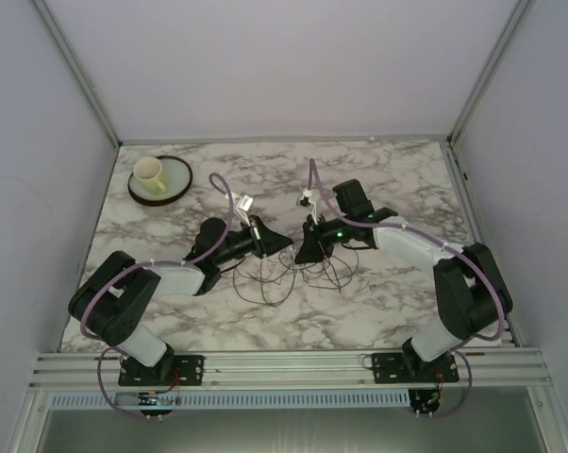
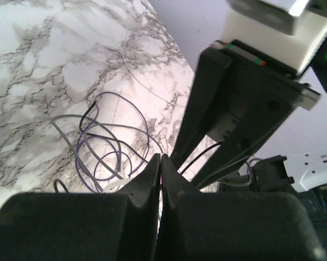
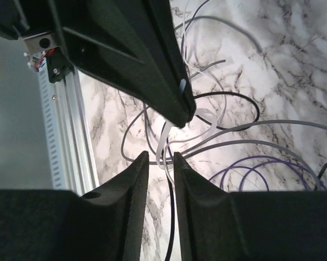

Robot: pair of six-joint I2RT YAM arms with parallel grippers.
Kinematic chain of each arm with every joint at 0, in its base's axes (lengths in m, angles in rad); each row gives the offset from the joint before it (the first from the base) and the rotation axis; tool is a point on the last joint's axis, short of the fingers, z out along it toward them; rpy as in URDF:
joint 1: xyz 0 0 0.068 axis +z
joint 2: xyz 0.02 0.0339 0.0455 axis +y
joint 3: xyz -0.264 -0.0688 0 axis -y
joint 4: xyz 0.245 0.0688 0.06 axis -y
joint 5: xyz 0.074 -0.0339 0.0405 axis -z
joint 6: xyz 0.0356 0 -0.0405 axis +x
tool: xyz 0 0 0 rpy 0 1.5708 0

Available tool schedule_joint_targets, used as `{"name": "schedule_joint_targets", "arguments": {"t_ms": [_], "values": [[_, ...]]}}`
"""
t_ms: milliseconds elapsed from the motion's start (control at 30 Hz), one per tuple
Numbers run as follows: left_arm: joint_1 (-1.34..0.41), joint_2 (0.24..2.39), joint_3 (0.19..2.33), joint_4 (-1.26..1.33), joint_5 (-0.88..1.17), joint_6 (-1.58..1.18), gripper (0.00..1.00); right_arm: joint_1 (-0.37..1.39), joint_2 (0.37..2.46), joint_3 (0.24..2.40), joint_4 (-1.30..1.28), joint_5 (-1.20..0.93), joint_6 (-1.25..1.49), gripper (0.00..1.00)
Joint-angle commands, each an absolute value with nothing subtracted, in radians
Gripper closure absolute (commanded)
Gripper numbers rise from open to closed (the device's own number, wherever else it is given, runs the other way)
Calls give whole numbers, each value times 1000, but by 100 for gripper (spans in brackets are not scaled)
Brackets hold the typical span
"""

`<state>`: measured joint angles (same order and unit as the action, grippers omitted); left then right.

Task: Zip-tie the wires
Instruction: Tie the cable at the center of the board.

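Overhead: both arms reach inward over the marble table [image 1: 388, 311] and meet near its middle. The left end effector [image 1: 282, 243] and right end effector [image 1: 304, 249] are tip to tip, just apart. The wires [image 1: 282, 276] lie in loose, hair-thin loops on the table, beneath the two tips and a little nearer the arm bases. In the far left corner a cup [image 1: 149, 172] sits on a plate [image 1: 178, 186], well apart from the work. Neither jaw state is readable from up here.

Left wrist camera: this settles the left side. Its fingers [image 2: 144, 182] are pressed together, the seam closed right to the tip. Wire loops lie on the marble beyond, grey and purplish at this range. The right end effector looms close, with one dark strand showing between its fingers.

Right wrist camera: the right fingers [image 3: 136, 174] stand apart with a narrow gap. A pale flat strip [image 3: 164, 142] is clearest here, running from the left tip down into that gap beside a dark strand. Whether the left tip actually nips the strip, I cannot tell. An aluminium rail [image 3: 65, 136] shows at the side.
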<state>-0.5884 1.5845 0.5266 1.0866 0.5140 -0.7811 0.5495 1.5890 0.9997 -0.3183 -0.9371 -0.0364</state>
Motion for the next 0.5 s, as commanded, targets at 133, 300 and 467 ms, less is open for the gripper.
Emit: {"name": "schedule_joint_targets", "arguments": {"t_ms": [133, 300, 467], "values": [[-591, 1523, 540, 1031, 465, -738, 100, 542, 1412, 923, -164, -762, 18, 48], [-592, 1510, 536, 1014, 456, -729, 100, 538, 1343, 880, -119, -697, 18, 22], [-591, 1493, 538, 987, 438, -721, 100, 533, 1261, 839, -76, -604, 21, 19]]}}
